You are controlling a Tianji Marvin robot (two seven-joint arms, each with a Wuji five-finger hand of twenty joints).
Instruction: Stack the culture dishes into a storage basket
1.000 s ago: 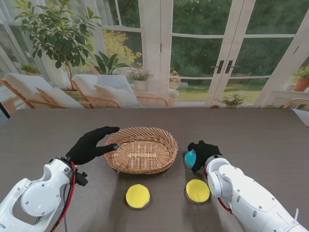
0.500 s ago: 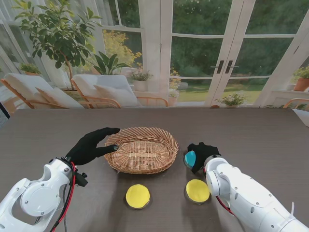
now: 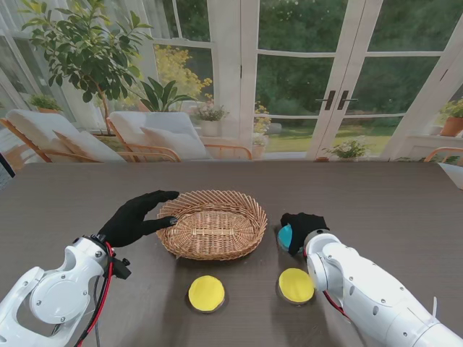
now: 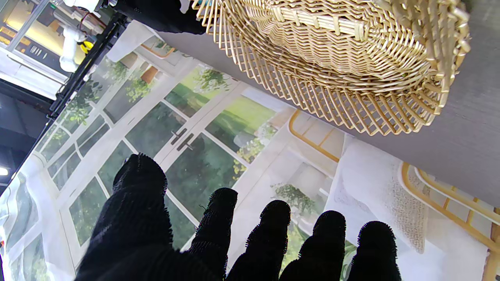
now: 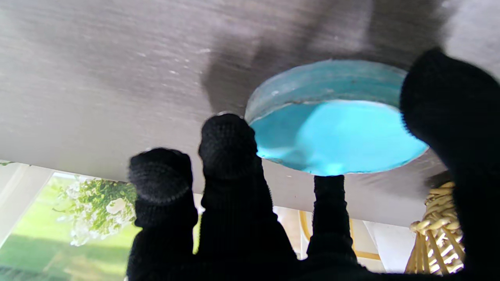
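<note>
From the stand we see the right robot hand (image 3: 299, 225) covering most of the blue culture dish (image 3: 285, 236), and in our wrist views the basket (image 4: 351, 58) runs past the frame edge while that dish's rim blurs.

My black-gloved right hand (image 3: 302, 227) has crept a little leftward over the round blue culture dish (image 3: 285, 236), covering slightly more of it than before.

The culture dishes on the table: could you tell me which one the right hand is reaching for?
The blue dish, right of the basket; the right hand is over it, fingers around its rim. The two yellow dishes lie nearer to me, untouched.
</note>
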